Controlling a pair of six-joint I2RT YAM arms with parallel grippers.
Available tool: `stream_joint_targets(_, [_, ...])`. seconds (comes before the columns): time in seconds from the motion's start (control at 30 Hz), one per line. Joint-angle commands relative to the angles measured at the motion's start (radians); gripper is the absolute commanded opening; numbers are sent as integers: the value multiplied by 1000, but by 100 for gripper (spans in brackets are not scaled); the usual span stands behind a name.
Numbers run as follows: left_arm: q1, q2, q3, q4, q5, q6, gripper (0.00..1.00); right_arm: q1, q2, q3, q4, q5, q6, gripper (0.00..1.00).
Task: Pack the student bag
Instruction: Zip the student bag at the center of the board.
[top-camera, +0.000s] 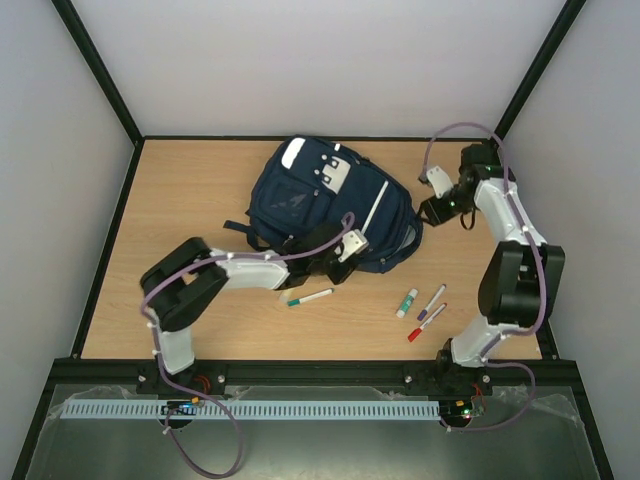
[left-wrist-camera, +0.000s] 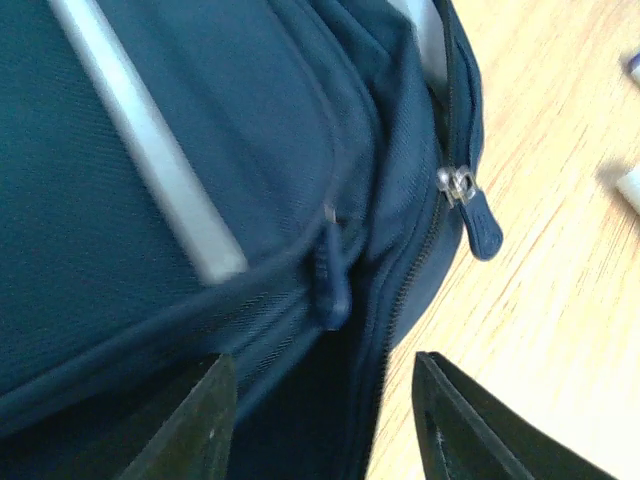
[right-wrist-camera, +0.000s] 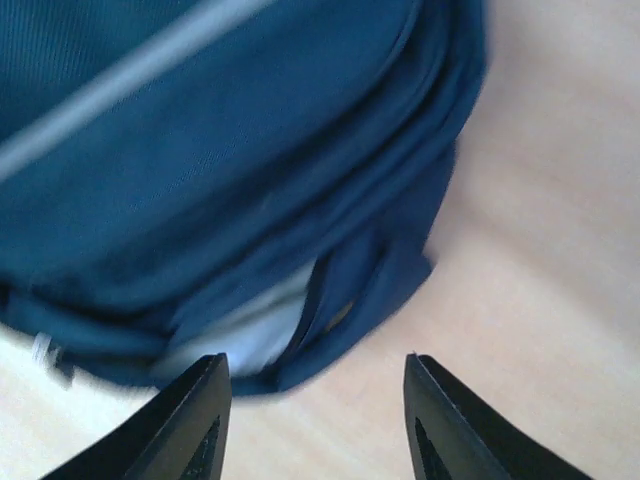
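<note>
The student bag (top-camera: 330, 205), navy blue with white stripes and a grey-white patch, lies flat in the middle of the wooden table. My left gripper (top-camera: 338, 258) is at the bag's near edge. In its wrist view the gripper (left-wrist-camera: 325, 400) stands open over the dark fabric beside a zip, with one zipper pull (left-wrist-camera: 478, 218) lying towards the table and another pull (left-wrist-camera: 332, 285) just ahead of the jaws. My right gripper (top-camera: 428, 210) is at the bag's right side. It (right-wrist-camera: 318, 390) is open, with bare table between its fingers and the bag's edge (right-wrist-camera: 300, 330) just ahead.
Loose markers lie on the table near the bag: a white one with a green tip (top-camera: 310, 297), a green one (top-camera: 407, 303), a purple one (top-camera: 432, 301) and a red one (top-camera: 426, 323). Black frame rails border the table.
</note>
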Motion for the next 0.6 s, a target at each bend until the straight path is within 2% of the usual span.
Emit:
stream_joint_targets(0.0, [16,-198,-88,13,-78,-119,57,25,182,217,20,-84,113,51])
stream_joint_targets(0.13, [27,-365,-176,-36,-258,-325,72,53,338,378,37,-102,238,58])
stream_joint_targets(0.23, [98,-427,-208,-186,-352,-535,82,63,449,476,12,-103,298,61])
stream_joint_targets(0.3, [180,-453,-255,-245,-300,-638,82,67,511,528,-27,-92,325,62])
stream_joint_targets(0.43, [306,-482,-381,-164,-187,-722,82,71,546,490,-40,-45,361,65])
stream_joint_targets(0.57, [365,-430,-403,-77,-123,-749,82,71,518,414,-41,-32,374,66])
